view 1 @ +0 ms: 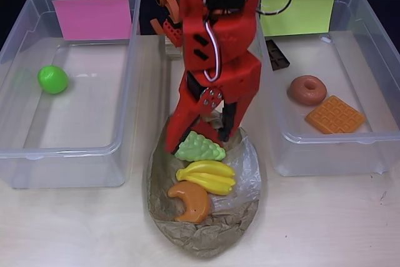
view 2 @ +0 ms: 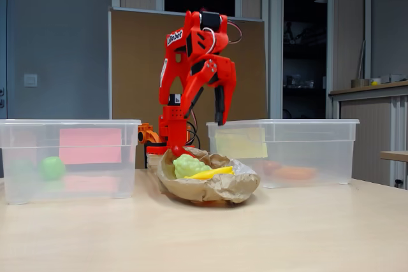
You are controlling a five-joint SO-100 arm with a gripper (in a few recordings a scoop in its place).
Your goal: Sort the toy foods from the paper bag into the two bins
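The crumpled brown paper bag [view 1: 206,232] [view 2: 220,189] lies in the middle of the table. Pale-green grapes [view 1: 200,147] [view 2: 189,165], a yellow banana [view 1: 206,176] [view 2: 210,172] and an orange croissant [view 1: 189,201] rest on it. My red gripper [view 1: 201,137] [view 2: 199,137] points down over the bag's far end, open, its fingers above the grapes. The left bin [view 1: 19,148] [view 2: 13,157], pink label, holds a green ball [view 1: 52,79] [view 2: 52,168]. The right bin [view 1: 375,154] [view 2: 338,151], yellow-green label, holds a brown donut [view 1: 307,89], an orange waffle [view 1: 335,114] and a dark chocolate bar [view 1: 277,54].
The arm's base [view 2: 167,128] stands behind the bag, between the two bins. Bare wooden table [view 1: 75,229] runs along the front and beside the bag. A brown board and a wall rise behind the table in the fixed view.
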